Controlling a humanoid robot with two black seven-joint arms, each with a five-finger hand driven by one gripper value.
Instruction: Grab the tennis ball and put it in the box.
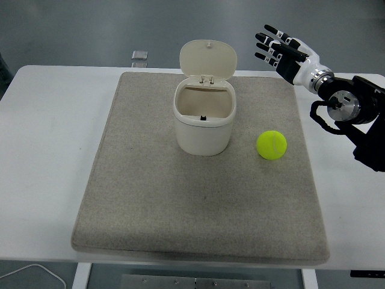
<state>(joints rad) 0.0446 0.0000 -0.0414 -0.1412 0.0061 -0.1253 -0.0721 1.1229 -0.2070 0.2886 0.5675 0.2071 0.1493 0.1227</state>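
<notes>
The tennis ball [272, 144] lies right of centre in the frame, resting free on the grey mat [150, 211] with nothing touching it; the soft mat probably serves to stop it rolling off. Just to its left, a little apart, stands the box [203, 123], a small cream bin with rounded corners whose hinged lid [208, 59] is swung up and back, so its mouth faces upward and is ready to take the ball from above. The inside looks empty apart from a small dark mark at the front rim. The mat covers the middle of the white table [48, 132], and a small flat silvery object [139, 55] sits beyond the mat's far edge, upper left of centre, too small to identify. The right hand [281, 51] hangs in the upper right of the frame, above the mat's far right corner and well apart from the ball, fingers spread and extended, holding nothing; that open pose suits an approach, so the pick appears not yet begun. It will need to come toward the ball and lower over it. The left arm does not show. A white cable [36, 276] curls below the table's near edge at lower left.
</notes>
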